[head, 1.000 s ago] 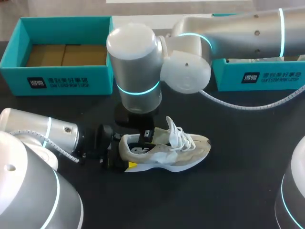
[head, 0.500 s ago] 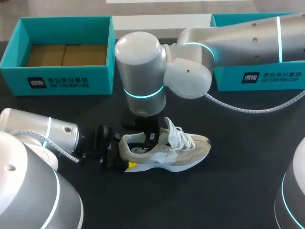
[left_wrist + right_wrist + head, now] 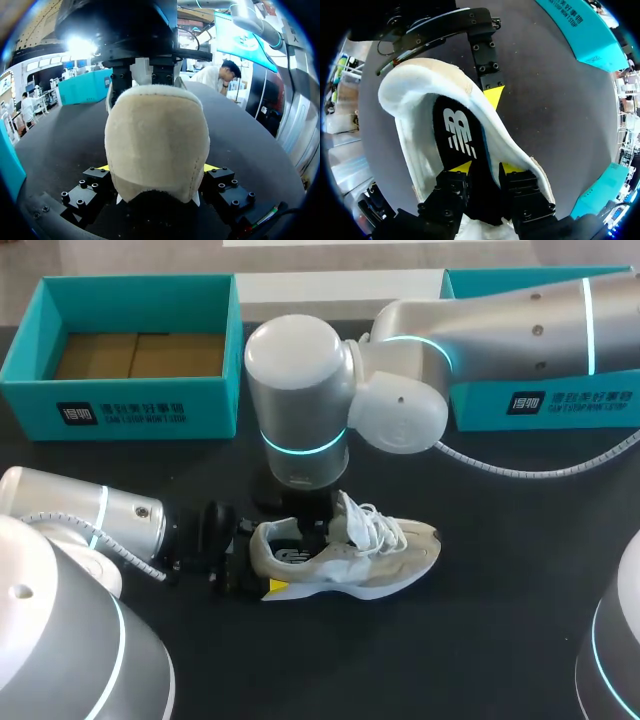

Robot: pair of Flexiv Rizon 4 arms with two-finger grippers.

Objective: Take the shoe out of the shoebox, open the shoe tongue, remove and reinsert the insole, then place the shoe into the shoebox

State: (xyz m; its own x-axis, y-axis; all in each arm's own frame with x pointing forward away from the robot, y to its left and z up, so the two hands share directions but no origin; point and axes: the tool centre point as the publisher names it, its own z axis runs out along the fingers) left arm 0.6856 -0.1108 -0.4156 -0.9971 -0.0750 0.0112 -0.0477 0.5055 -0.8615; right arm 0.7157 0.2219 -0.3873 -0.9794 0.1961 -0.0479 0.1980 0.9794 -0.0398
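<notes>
The shoe (image 3: 345,555) lies on its sole at the middle of the desk (image 3: 500,640), toe to the right, well apart from the shoebox (image 3: 120,405) at the far left. The left pincer (image 3: 156,170) clamps the heel from both sides. The right pincer (image 3: 487,167) reaches down into the shoe's mouth, set narrow with the insole (image 3: 457,130) showing between its tips and no firm grip to be seen. The step in hand looks like taking out the insole. Next it must pinch the insole and draw it up and out while the heel is held fast.
</notes>
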